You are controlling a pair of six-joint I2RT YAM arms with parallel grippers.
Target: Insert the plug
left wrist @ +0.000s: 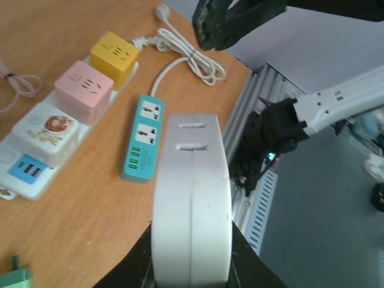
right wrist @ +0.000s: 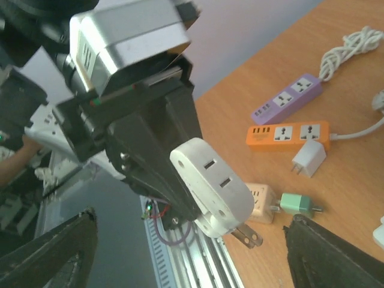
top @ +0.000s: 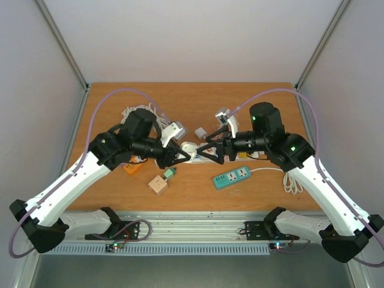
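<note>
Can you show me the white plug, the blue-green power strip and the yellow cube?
white plug (right wrist: pixel 207 180): right wrist view, flat face beside the two slots.
blue-green power strip (left wrist: pixel 143 135): left wrist view, middle of its top face.
yellow cube (left wrist: pixel 114 55): left wrist view, top face.

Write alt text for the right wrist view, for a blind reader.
The left gripper holds a white oval adapter, slots on its face and prongs at its lower end, above a wooden table. Behind lie an orange power strip and a purple power strip; the right gripper stands open at the lower corners.
</note>
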